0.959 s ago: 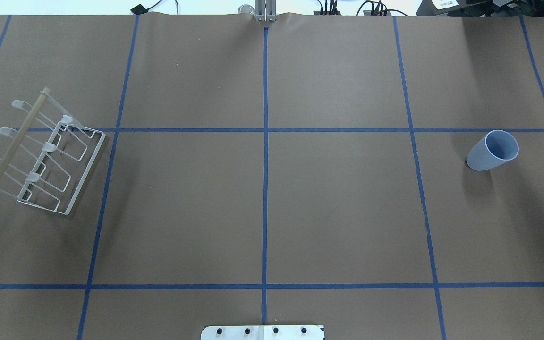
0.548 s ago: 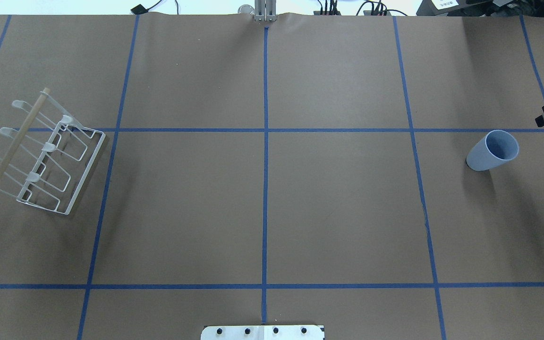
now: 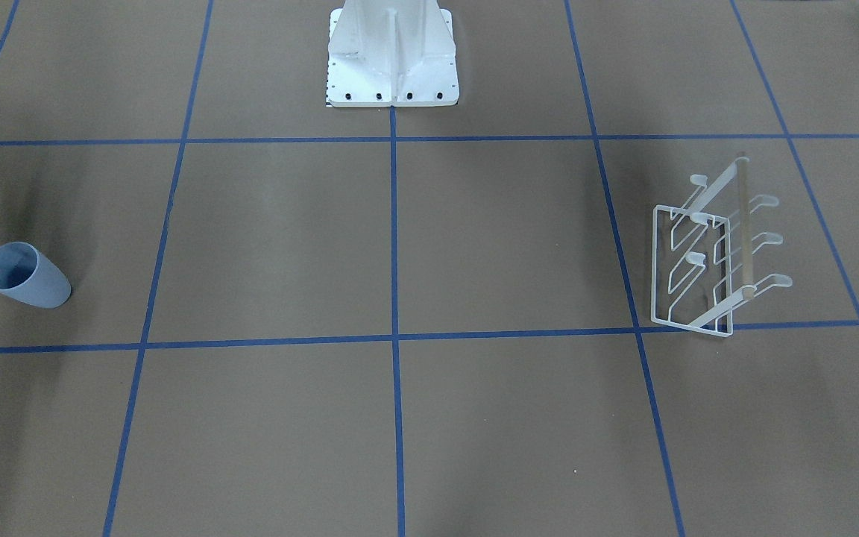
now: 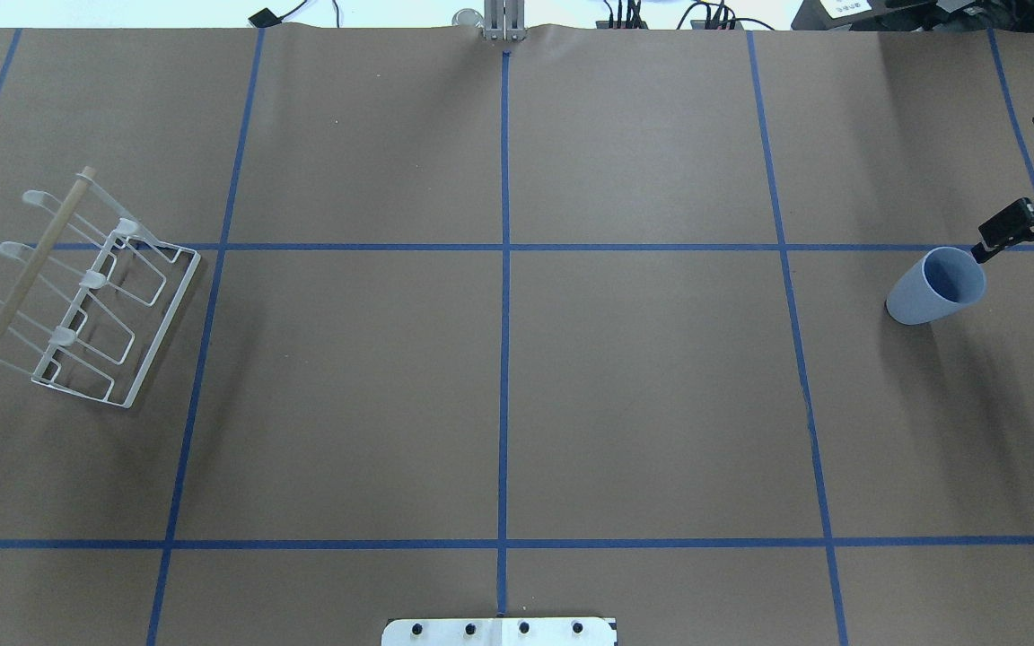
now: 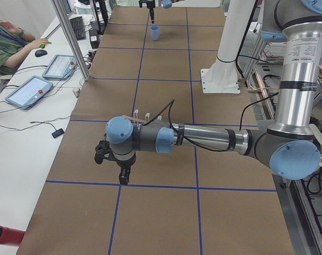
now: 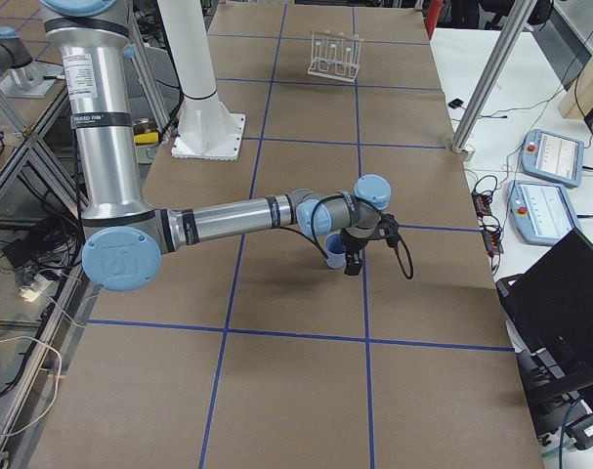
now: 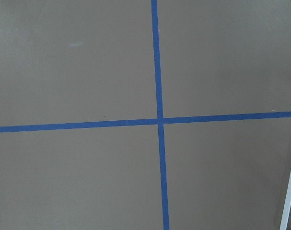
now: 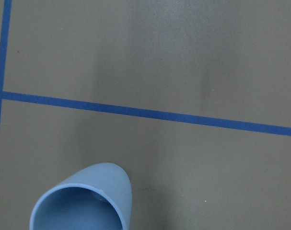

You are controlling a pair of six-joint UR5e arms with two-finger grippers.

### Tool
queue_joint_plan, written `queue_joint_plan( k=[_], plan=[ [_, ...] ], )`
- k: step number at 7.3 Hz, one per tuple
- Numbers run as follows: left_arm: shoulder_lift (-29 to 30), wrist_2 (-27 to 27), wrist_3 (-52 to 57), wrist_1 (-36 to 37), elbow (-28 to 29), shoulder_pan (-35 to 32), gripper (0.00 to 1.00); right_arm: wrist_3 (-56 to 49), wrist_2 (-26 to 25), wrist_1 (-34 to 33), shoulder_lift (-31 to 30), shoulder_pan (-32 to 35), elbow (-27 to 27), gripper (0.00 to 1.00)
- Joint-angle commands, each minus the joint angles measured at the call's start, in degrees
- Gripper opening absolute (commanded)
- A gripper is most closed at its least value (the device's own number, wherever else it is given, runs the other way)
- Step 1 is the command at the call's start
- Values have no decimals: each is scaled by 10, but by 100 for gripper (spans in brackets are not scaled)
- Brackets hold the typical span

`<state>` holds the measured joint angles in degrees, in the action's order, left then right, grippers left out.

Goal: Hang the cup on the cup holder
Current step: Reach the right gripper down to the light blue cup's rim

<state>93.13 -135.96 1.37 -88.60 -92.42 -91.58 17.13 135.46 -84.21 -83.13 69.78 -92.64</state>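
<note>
The light blue-grey cup stands upright on the brown table at the right, also in the front view and at the bottom of the right wrist view. My right gripper comes in from the right edge, open, fingers pointing down; one fingertip is just beside the cup's rim. It holds nothing. The white wire cup holder with its wooden rod stands at the far left, empty. My left gripper hangs over the table near the holder; I cannot tell whether it is open or shut.
The robot's white base plate sits at the table's near middle edge. Blue tape lines divide the table. Metal posts and tablets stand along the operators' side, where a person sits.
My right gripper has come in from the right edge and moved toward the cup; its near finger now stands by the rim. The cup and holder have not moved.
</note>
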Motion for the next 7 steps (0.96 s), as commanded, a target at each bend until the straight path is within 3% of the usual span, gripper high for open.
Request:
queue_joint_plan(
  k=[1, 3, 4, 5, 6, 7],
  plan=[
    [0, 1, 0, 0, 0, 0, 98, 0, 1, 0, 12, -12, 18, 100],
    [0, 0, 0, 0, 2, 0, 98, 0, 0, -1, 11, -25, 24, 100],
    [0, 1, 0, 0, 2, 0, 98, 3, 1, -1, 12, -27, 26, 76],
    [0, 1, 0, 0, 1, 0, 98, 0, 0, 1, 12, -32, 26, 8],
    [0, 0, 0, 0, 0, 0, 98, 0, -3, 2, 12, -43, 24, 0],
    [0, 0, -1, 0, 0, 0, 98, 0, -3, 7, 12, -51, 22, 0]
  ],
)
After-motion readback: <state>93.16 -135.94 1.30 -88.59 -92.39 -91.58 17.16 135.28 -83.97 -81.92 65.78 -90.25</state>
